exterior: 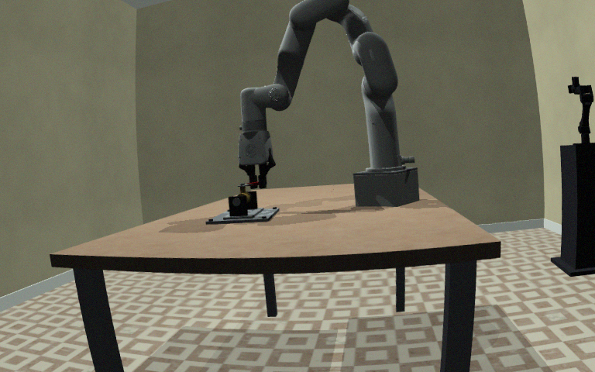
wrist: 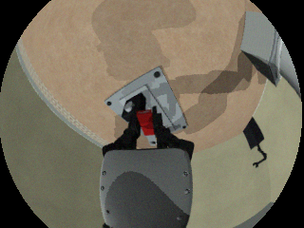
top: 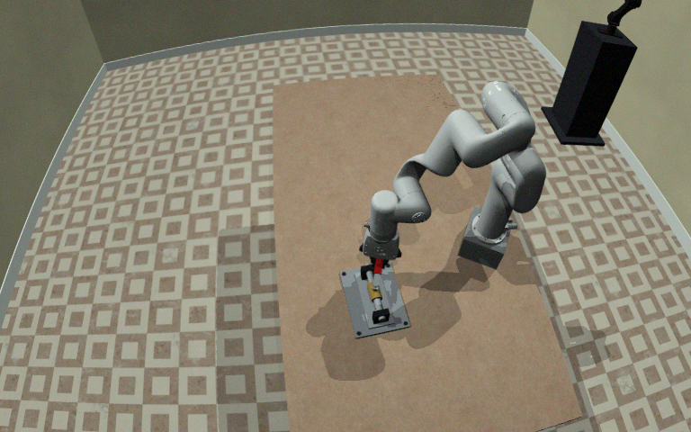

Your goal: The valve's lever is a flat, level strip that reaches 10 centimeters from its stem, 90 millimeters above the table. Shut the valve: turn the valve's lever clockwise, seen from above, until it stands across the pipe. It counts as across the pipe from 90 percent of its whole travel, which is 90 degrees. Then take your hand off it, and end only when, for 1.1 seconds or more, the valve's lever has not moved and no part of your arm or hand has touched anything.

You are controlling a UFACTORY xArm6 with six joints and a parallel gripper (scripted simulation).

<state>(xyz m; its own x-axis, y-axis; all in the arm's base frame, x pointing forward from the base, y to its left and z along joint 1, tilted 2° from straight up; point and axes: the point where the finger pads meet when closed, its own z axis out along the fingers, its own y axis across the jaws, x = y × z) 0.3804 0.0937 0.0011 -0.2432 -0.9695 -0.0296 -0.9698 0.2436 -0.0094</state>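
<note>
The valve [top: 375, 295] sits on a grey base plate [top: 374, 302] on the table, a pipe with a brass body between two black blocks. Its red lever [top: 378, 266] reaches from the stem toward the far end of the plate, slanted a little off the pipe's line. My gripper [top: 379, 259] points straight down over the lever's outer end and is shut on the red lever. In the side view the gripper [exterior: 256, 178] holds the lever [exterior: 252, 183] just above the valve [exterior: 242, 202]. In the wrist view the lever [wrist: 146, 123] shows between my fingers.
The arm's base [top: 484, 245] stands on the table to the right of the plate. A black pedestal [top: 590, 84] with a small robot arm stands on the floor at the back right, away from the table.
</note>
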